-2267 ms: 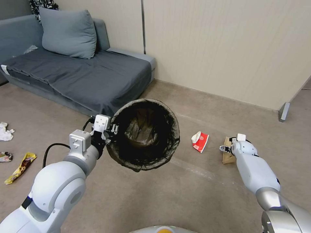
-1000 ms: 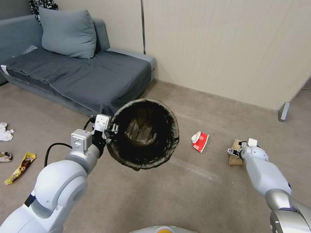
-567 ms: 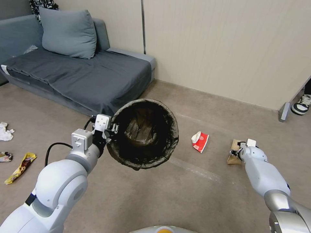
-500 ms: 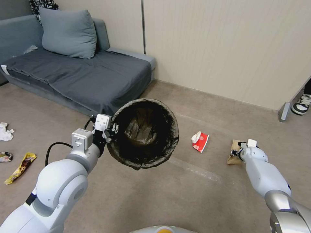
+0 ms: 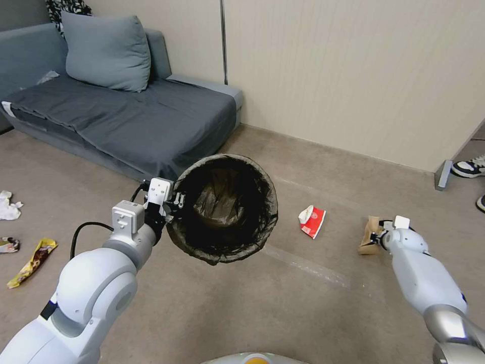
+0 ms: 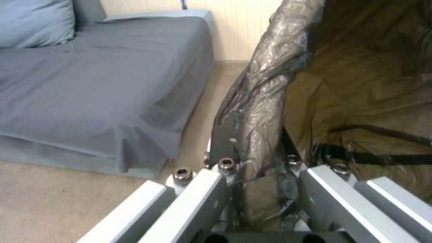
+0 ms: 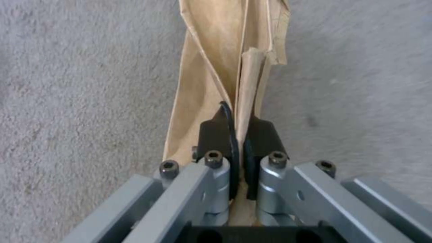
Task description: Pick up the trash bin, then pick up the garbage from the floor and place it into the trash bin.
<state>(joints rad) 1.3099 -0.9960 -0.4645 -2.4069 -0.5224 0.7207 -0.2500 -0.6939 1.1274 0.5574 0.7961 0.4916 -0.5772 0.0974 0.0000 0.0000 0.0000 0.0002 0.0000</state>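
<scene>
Left gripper (image 5: 172, 205) clamped on rim of trash bin (image 5: 222, 210), bin held off floor (image 5: 283, 308) at centre, mouth toward camera. Right gripper (image 5: 378, 237) at 3 o'clock, jaws pinched tight on fold of tan paper bag (image 5: 369, 235), bag low over carpet. Red-and-white carton (image 5: 312, 221) lying between bin and bag. Yellow wrapper (image 5: 33, 260) and white tissue (image 5: 7, 205) out at 9 o'clock.

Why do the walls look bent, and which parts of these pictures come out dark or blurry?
Head view: wide lens bows the wall seam; the trash bin interior is deep shadow. Left wrist view: the bin's bag is soft, with pale glare on its folds. Right wrist view: the tan paper bag is soft toward its far end.
</scene>
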